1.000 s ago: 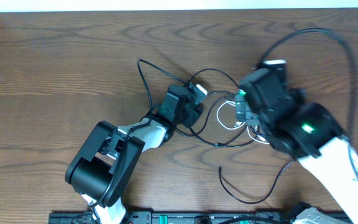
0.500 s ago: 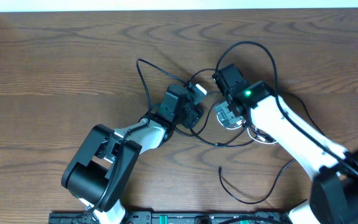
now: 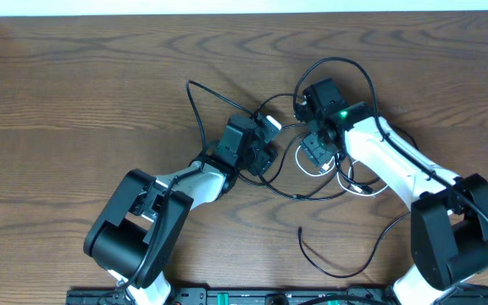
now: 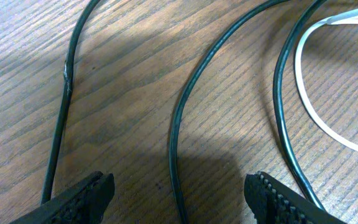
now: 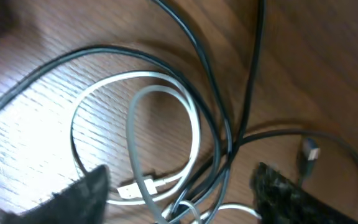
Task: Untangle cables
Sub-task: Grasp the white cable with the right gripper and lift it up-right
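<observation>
A tangle of thin cables (image 3: 324, 165) lies on the wooden table, black loops plus a white one and a grey one. My left gripper (image 3: 265, 144) is open low over the table at the tangle's left edge; a black cable (image 4: 179, 130) runs between its fingers (image 4: 178, 199) untouched. My right gripper (image 3: 316, 151) is open just above the knot. In the right wrist view its fingers (image 5: 182, 193) straddle the white loop (image 5: 191, 118), the grey cable (image 5: 138, 143) and crossing black cables (image 5: 225, 149). A white plug (image 5: 132, 190) lies between them.
The black cable loop (image 3: 197, 106) far left of the tangle is my left arm's own. A black cable end (image 3: 337, 263) curls toward the front edge. A small plug (image 5: 309, 151) lies at the right in the right wrist view. The arms' bases sit at the front.
My right arm swung in from the right, dropped over the tangle, then drew back slightly to the right. The left arm has not moved. The cables lie as before.
</observation>
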